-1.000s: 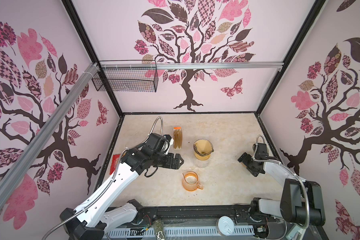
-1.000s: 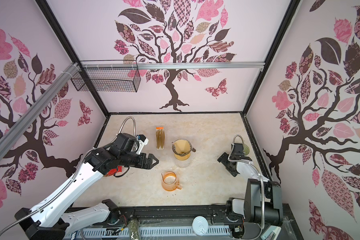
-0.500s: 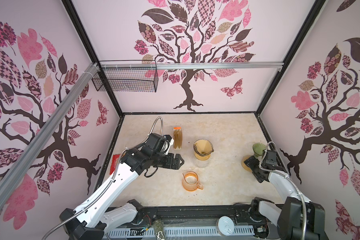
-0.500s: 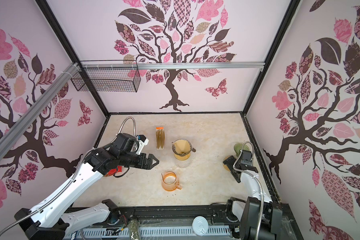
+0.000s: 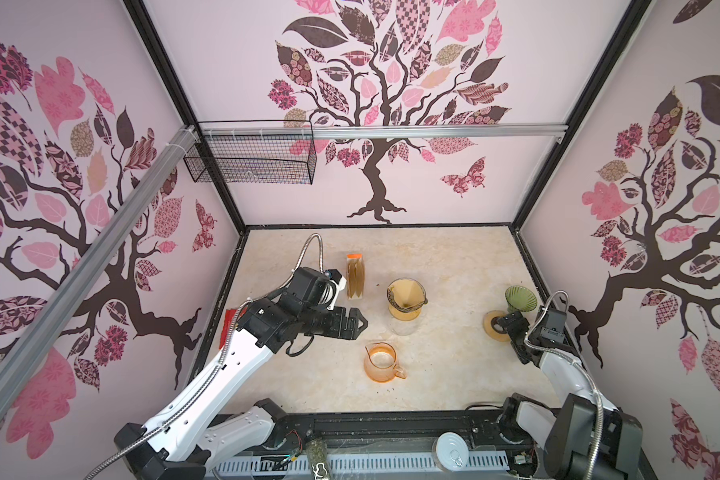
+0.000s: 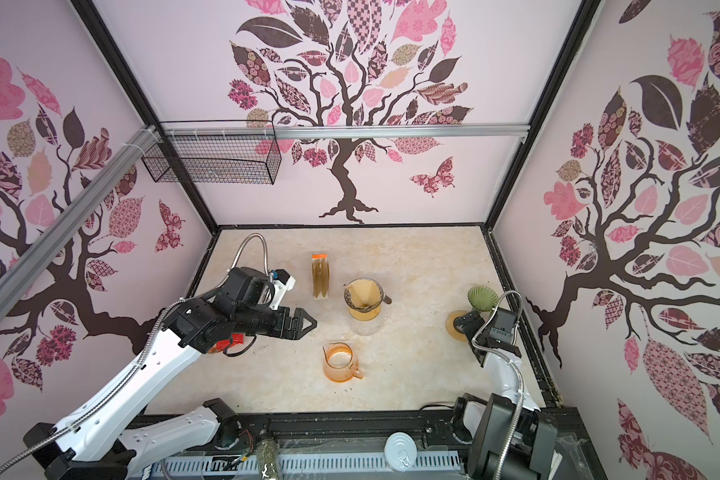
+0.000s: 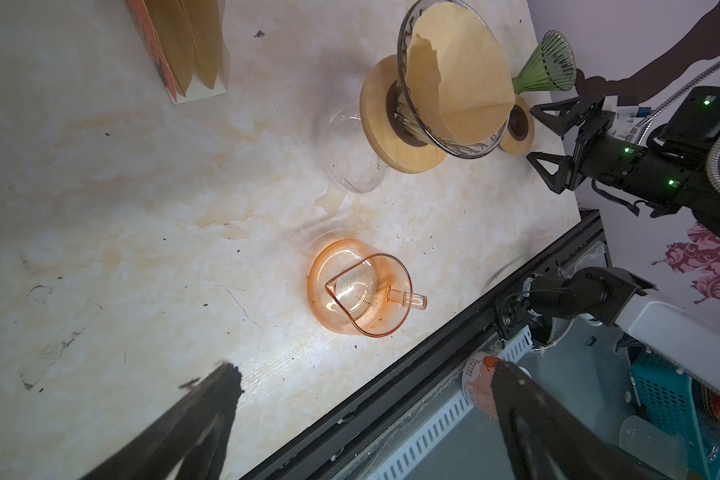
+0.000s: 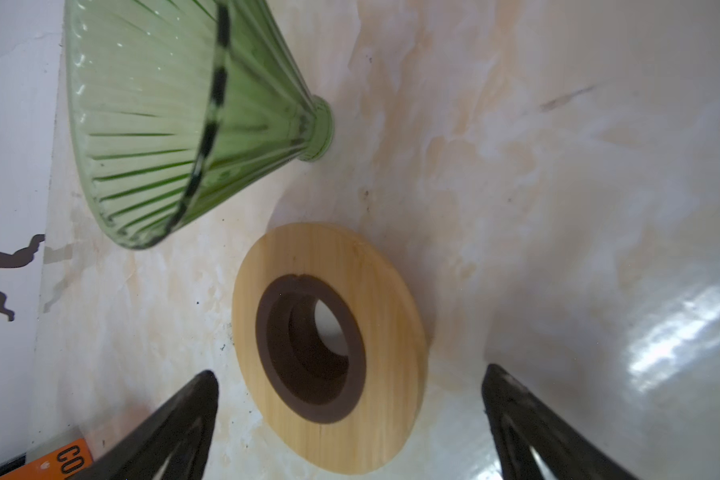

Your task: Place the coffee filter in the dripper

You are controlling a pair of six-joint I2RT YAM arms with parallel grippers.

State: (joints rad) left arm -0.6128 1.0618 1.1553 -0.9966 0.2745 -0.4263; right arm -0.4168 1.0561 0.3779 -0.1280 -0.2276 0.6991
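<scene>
A brown paper coffee filter (image 5: 406,293) (image 6: 364,295) (image 7: 458,79) sits opened inside the clear glass dripper (image 7: 412,114), whose wooden collar (image 7: 391,141) rests on a glass carafe (image 5: 402,326) mid-table. My left gripper (image 5: 360,324) (image 6: 308,322) (image 7: 362,374) hovers open and empty to the left of it. A green glass dripper (image 5: 519,298) (image 6: 482,297) (image 8: 163,124) stands on its narrow end by the right wall, with a wooden ring (image 5: 491,328) (image 8: 387,332) beside it. My right gripper (image 5: 506,328) (image 6: 468,326) (image 8: 350,382) stands open just off that ring, holding nothing.
A pack of filters (image 5: 355,276) (image 7: 184,50) stands upright behind the left gripper. An orange glass pitcher (image 5: 381,361) (image 7: 358,291) sits toward the front. A red object (image 5: 227,324) lies by the left wall under the left arm. A wire basket (image 5: 250,160) hangs high on the back wall.
The right arm has drawn back toward the right front, uncovering the green dripper and the wooden ring. The left arm has not moved.
</scene>
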